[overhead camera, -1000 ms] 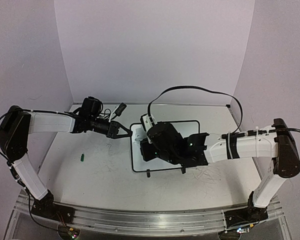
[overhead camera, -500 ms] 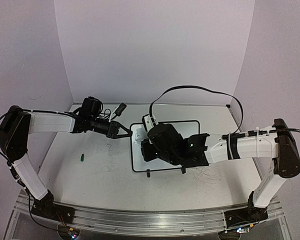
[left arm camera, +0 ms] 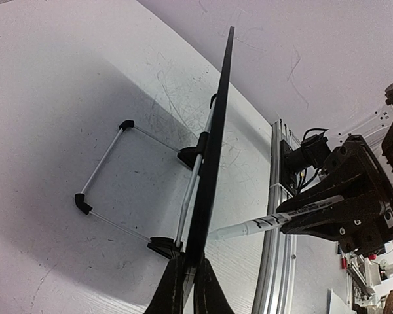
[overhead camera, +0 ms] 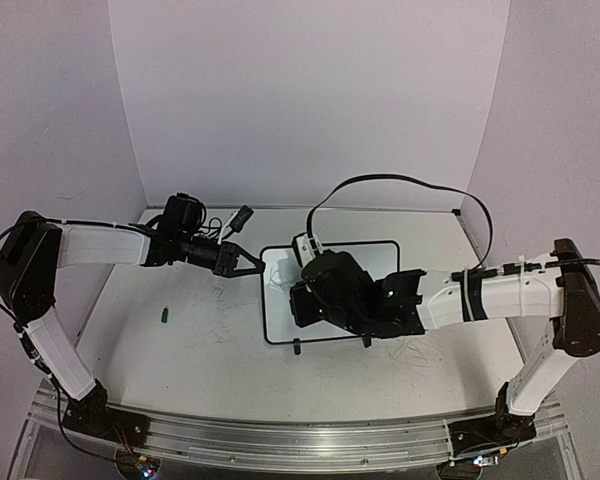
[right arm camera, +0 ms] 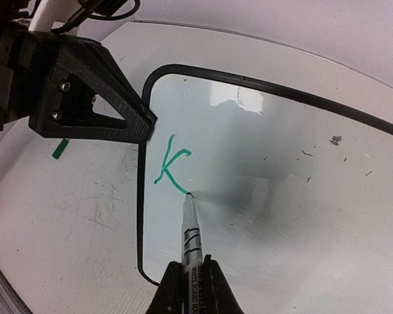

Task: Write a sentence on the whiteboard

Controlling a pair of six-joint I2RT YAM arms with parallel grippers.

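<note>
At the far left a small green piece (overhead camera: 165,316), perhaps the pen's cap, lies on the table. Next, our left gripper (overhead camera: 248,262) pinches the whiteboard (overhead camera: 280,322) by its left rim, jaws closed tight on it; the board sits near the table's middle. On its left part we see one green K (right arm camera: 170,167) and nothing more. The marker (right arm camera: 191,229), clamped in our right gripper (right arm camera: 188,282), touches the K's lower leg. We judge the sentence barely begun, with every further letter left.

Left gripper (overhead camera: 246,266) at the whiteboard's (overhead camera: 278,318) left edge; right arm (overhead camera: 480,295) reaches over it; small green item (overhead camera: 166,315) on table (overhead camera: 180,355).
</note>
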